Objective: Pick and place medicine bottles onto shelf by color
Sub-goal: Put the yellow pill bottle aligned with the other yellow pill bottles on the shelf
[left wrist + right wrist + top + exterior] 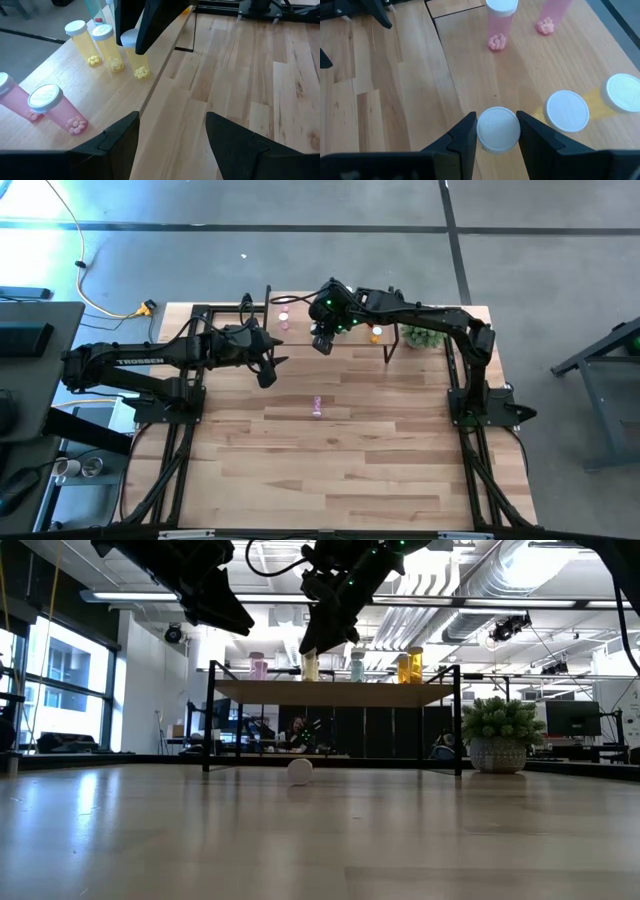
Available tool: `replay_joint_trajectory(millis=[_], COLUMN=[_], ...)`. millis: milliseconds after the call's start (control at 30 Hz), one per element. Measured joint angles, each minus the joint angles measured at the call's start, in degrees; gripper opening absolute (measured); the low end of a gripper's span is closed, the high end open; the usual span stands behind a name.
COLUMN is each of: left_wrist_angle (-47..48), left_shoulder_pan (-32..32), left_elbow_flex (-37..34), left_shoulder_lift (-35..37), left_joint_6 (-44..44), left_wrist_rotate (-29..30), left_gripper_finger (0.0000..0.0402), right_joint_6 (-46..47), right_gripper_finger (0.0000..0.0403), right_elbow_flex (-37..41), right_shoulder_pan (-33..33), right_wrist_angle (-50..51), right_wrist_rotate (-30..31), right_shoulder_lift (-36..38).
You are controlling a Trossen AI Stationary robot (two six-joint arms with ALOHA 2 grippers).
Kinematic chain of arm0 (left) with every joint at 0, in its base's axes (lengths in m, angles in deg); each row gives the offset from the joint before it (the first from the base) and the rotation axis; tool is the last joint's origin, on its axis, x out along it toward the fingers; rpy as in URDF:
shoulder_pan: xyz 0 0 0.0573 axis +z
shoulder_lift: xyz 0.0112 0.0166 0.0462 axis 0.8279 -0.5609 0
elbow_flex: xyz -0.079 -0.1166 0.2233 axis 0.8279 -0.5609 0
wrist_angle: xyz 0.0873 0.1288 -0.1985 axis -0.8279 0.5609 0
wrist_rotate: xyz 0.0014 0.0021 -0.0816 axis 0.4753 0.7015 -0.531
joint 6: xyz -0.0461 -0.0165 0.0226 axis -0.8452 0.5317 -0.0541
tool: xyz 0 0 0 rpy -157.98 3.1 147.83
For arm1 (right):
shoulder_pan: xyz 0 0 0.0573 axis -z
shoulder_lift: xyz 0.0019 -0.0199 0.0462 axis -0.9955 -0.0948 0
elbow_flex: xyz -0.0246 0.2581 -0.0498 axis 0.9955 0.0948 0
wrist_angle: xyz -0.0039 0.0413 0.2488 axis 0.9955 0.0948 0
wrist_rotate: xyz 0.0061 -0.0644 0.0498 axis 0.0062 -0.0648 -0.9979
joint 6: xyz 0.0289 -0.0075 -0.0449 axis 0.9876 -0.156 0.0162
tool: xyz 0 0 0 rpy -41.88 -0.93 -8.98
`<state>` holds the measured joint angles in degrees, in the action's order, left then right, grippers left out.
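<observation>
The shelf (300, 330) stands at the table's far middle. On it stand two pink bottles (50, 107), two yellow bottles (107, 47), and farther right a green (357, 665) and two orange bottles (410, 665). My right gripper (498, 125) hovers over the shelf's near edge, shut on a third yellow bottle (137, 62) next to the other yellow ones. My left gripper (272, 370) hangs open to the shelf's near left, nothing between its fingers. One pink bottle (317, 407) lies on its side on the tabletop. My right gripper pinches the yellow bottle's white cap (498, 131) by its sides between the two fingers (465, 135). The fingers come slanting down from the table's right and near side. The bottle is upright at the shelf's near edge (141, 75); whether its base rests on the board I cannot tell.
A potted plant (425, 337) stands on the table just right of the shelf. The shelf's black legs (210, 720) stand at its corners. Bare wooden tabletop (350, 470) stretches from the lying pink bottle to the near edge.
</observation>
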<state>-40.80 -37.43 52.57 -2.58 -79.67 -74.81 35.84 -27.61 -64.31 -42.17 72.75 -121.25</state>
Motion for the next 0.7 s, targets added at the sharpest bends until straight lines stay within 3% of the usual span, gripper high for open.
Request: replay_joint_trajectory(millis=[700], left_wrist_angle=[0.0], left_shoulder_pan=[0.0], left_elbow_flex=[0.0], left_shoulder_lift=[0.0], left_joint_6=[0.0], left_wrist_rotate=[0.0], left_gripper_finger=[0.0216], right_joint_6=[0.9], right_gripper_finger=[0.0120], right_elbow_flex=[0.0], right_shoulder_pan=[0.0], right_wrist_angle=[0.3], right_wrist_rotate=[0.0], right_shoulder_lift=[0.0])
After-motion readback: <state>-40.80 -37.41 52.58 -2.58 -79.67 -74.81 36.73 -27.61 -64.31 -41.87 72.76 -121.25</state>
